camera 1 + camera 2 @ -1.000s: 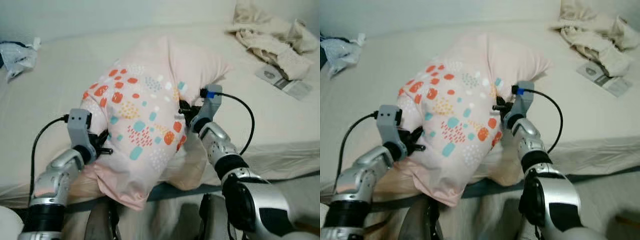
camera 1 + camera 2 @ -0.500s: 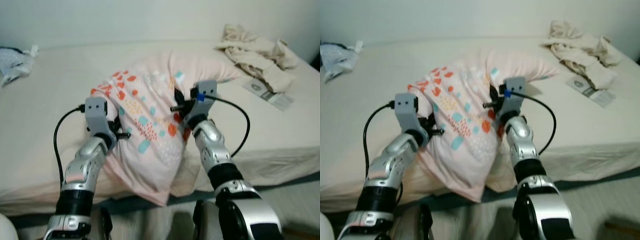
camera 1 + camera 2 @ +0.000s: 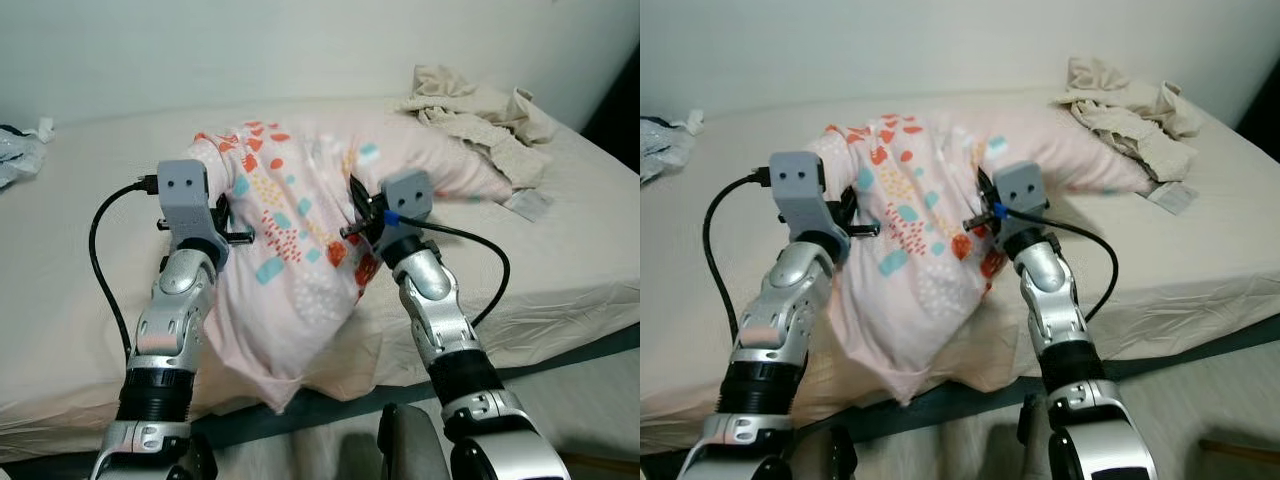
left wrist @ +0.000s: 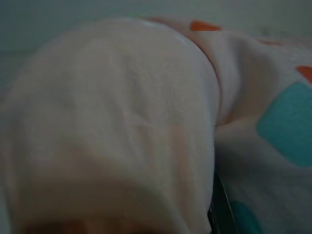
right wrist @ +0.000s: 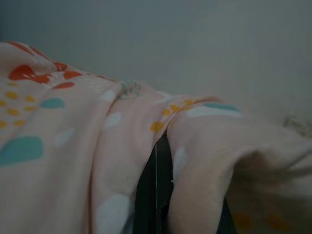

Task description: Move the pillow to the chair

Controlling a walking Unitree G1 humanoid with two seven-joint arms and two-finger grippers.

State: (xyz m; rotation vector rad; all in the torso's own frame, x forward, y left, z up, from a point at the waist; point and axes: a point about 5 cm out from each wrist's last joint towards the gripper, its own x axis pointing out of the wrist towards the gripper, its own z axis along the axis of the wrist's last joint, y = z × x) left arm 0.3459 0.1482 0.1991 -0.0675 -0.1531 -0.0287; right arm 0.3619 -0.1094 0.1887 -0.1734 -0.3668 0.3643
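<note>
Between both grippers, pillow (image 3: 300,250) higher

A spotted pink pillow (image 3: 925,260) hangs above the bed (image 3: 1200,240) edge — pinched between the left gripper (image 3: 847,222) and right gripper (image 3: 980,215), fabric bunched around both. Crumpled cloth (image 3: 1120,110) lies far right.
</note>
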